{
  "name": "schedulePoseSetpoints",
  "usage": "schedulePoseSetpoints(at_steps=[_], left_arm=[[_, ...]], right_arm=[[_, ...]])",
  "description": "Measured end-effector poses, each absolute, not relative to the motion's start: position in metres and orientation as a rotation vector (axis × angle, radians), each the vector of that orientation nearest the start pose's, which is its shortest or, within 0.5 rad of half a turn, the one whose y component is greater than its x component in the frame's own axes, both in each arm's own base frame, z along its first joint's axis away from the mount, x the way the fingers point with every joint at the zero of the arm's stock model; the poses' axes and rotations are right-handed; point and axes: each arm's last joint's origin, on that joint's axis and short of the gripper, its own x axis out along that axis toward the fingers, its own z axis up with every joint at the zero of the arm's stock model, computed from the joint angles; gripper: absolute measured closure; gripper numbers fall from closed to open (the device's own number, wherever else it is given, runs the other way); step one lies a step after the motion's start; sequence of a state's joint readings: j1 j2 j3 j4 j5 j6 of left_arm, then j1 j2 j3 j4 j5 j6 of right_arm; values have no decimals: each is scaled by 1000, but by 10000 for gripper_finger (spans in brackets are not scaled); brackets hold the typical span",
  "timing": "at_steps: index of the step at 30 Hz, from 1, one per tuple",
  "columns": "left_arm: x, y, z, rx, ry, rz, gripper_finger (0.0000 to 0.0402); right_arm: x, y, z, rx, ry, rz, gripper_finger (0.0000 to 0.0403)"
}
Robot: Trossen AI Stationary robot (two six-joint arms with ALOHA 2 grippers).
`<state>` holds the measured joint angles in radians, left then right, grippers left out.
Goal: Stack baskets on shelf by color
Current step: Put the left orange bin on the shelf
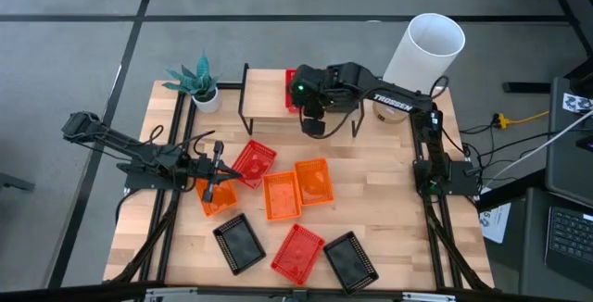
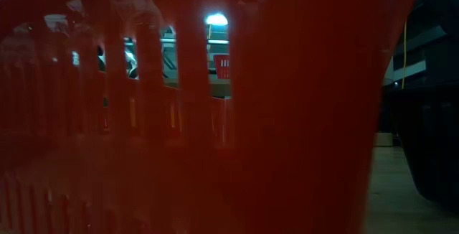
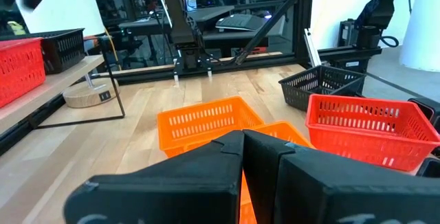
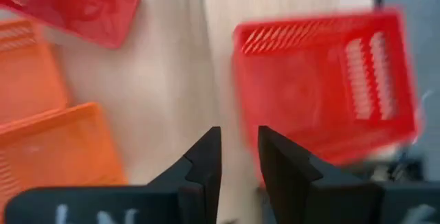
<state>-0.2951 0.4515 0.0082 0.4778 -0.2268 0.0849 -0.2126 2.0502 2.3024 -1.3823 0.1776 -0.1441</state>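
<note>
The light-wood shelf [image 1: 264, 94] stands at the table's far edge. A red basket [image 1: 291, 90] sits flat on it, and the left wrist view shows a black basket [image 3: 63, 44] beyond it on the plank. My right gripper [image 1: 313, 124] [image 4: 239, 138] hovers open over the shelf's near edge, beside that red basket [image 4: 323, 80]. My left gripper [image 1: 222, 177] [image 3: 242, 141] is well above the table's left, shut over an orange basket [image 1: 216, 198]. On the table lie three orange baskets [image 1: 281, 196] [image 1: 315, 180], two red ones [image 1: 252, 161] [image 1: 297, 251] and two black ones [image 1: 239, 244] [image 1: 350, 260]. My left gripper comes in level from the table's left with its fingertips closed together. A strip of the orange basket [image 3: 241, 195] shows between the fingers behind the tips. The fingers have no basket. The basket lies on the table.
A potted plant [image 1: 197, 84] stands left of the shelf, a white cylinder [image 1: 424, 47] at the far right corner and a wooden disc [image 1: 384, 115] right of the shelf. A red basket wall [image 2: 229, 119] fills the low view. Bare table shows at the right [image 1: 389, 200].
</note>
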Motion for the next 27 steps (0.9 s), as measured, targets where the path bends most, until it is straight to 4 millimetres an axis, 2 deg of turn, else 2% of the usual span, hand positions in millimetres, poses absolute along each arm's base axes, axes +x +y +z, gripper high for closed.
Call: schedulePoseSetpoints(at_steps=[4, 10, 13, 16, 20, 22, 27], left_arm=[[122, -30, 171, 75, -36, -67, 401], [122, -31, 169, 78, -12, -79, 401], [122, -31, 169, 94, -15, -79, 401], [122, -31, 172, 100, -46, -78, 401], [122, -31, 189, 5, -153, -76, 401], [126, -31, 197, -28, -72, -66, 401], [138, -32, 219, -93, 338, 70, 401]], right_arm=[[376, -67, 379, 70, 1270, -203, 308], [362, -24, 375, 178, 1308, 60, 309], [353, 0, 364, 148, 1364, 124, 311], [336, 23, 349, 109, 1448, 174, 311], [311, 49, 325, 112, 1506, 179, 312], [298, 60, 316, 137, 1488, 166, 312], [264, 76, 299, 176, 1408, 88, 312]])
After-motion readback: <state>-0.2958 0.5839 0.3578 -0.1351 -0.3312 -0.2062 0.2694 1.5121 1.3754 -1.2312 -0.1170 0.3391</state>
